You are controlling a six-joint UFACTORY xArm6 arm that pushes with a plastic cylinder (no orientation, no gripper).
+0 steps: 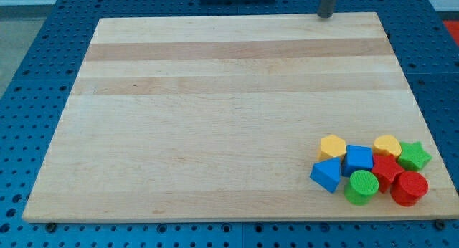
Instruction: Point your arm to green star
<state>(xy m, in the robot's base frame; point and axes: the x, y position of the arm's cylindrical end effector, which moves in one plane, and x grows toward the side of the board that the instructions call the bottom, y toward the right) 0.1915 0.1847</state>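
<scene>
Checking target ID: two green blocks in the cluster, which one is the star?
The green star, at the cluster's far right edge beside the yellow heart. The other green block is a round cylinder on the bottom row. My tip is far off, at the view's top.

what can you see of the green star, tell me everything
The green star is a small, bright green block with a star outline, lying flat on the wooden board near its right edge, toward the view's bottom. It looks like matte plastic or painted wood. It sits at the right end of the cluster, pressed against the yellow block on its left and apparently touching the red block below-left. My tip is far off, at the board's top edge.
</scene>
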